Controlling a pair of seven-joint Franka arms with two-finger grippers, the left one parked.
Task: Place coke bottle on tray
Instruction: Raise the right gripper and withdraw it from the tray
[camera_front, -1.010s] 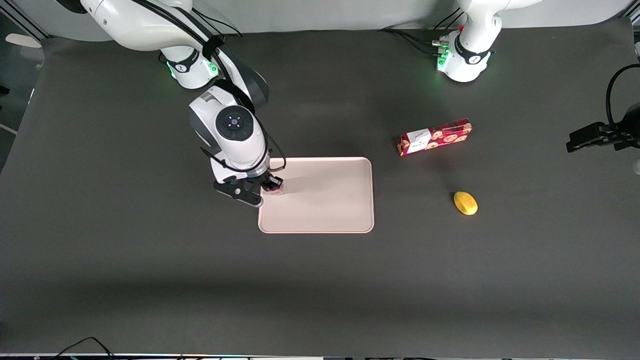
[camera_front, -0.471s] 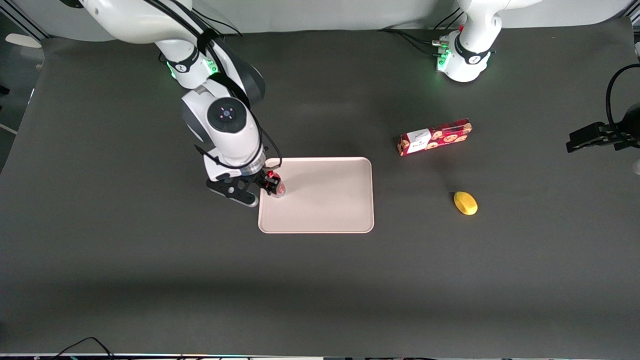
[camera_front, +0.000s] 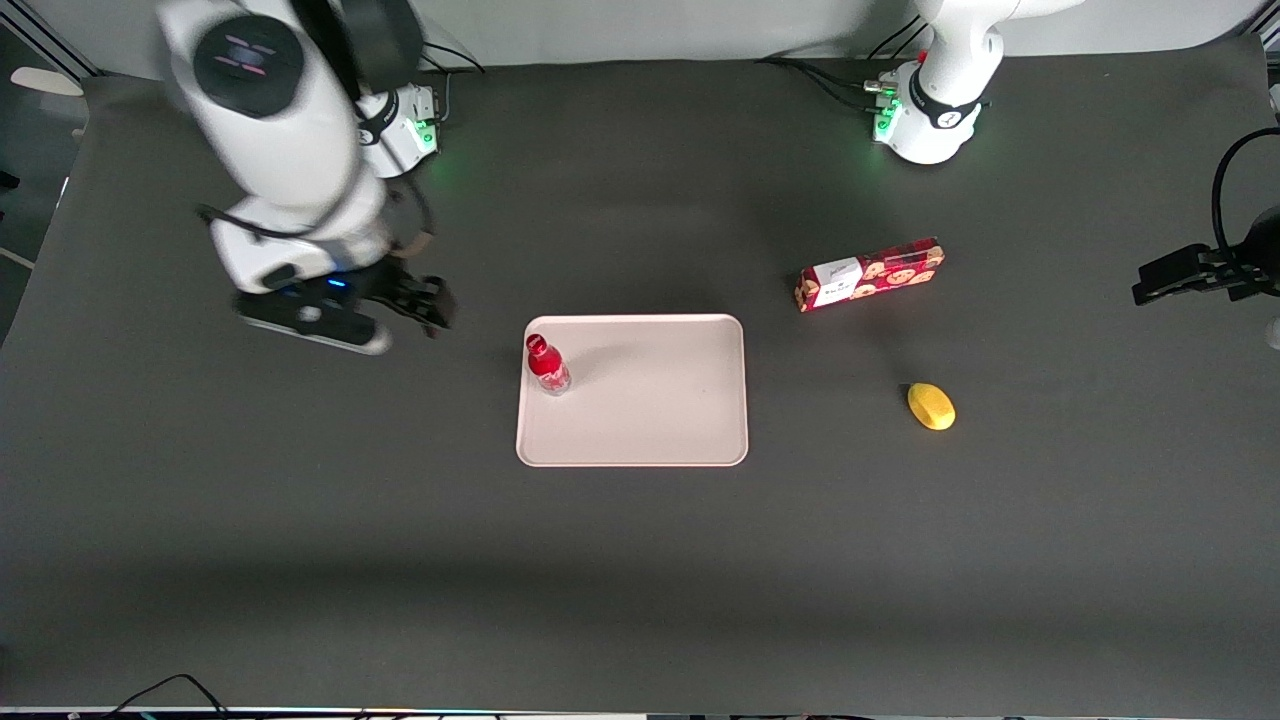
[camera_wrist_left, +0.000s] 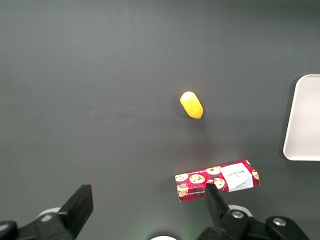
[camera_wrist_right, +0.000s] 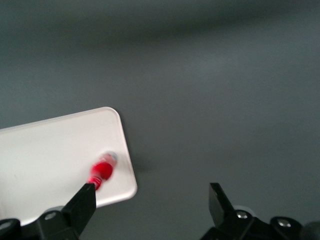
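Front view: coke bottle stands upright on the tray, near the rim at the working arm's end. Gripper is off the tray, well apart from the bottle, holding nothing. Right wrist view: fingers spread wide, bottle on tray.

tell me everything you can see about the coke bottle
The coke bottle is small and red, with a red cap, white lettering and a silvery base. It stands upright on the tray, close to the rim at the working arm's end, far smaller than the tray. Nothing grips or touches it except the tray under it. The end effector is open and empty, raised above the table toward the working arm's end, clear of the bottle.
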